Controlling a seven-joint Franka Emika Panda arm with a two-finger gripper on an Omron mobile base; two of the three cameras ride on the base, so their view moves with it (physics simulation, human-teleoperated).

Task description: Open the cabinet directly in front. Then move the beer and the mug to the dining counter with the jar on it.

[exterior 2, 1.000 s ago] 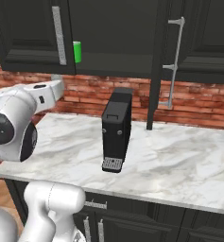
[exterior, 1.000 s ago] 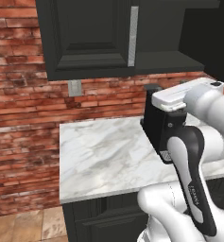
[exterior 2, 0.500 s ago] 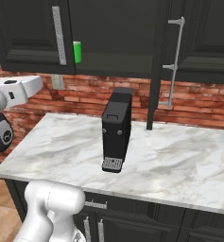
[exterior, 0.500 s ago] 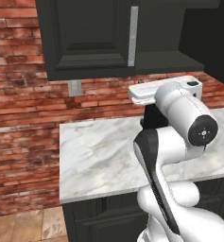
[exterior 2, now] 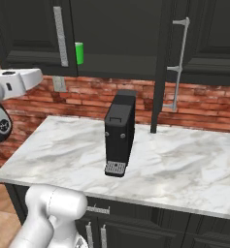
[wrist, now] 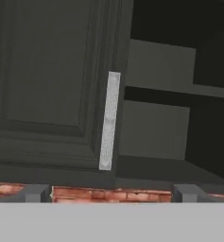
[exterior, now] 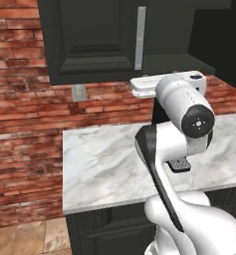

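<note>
Cabinet (wrist: pixel 52 85): left door shut, right door swung open. Mug (exterior 2: pixel 79 53): on the inner shelf just right of the left door's handle (wrist: pixel 108 120). End effector (wrist: pixel 111 196): spread wide, empty, facing that handle. Risk: fingers striking the shut door when reaching for the mug.

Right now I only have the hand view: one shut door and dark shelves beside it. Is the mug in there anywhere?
Observer: Yes. In the right base view the green mug stands inside the cabinet, just right of the shut door's handle.
Operator: Anything on the counter below?
Observer: A black coffee machine stands on the marble counter.
Operator: And the other door?
Observer: The other door stands swung out, edge-on.
</note>
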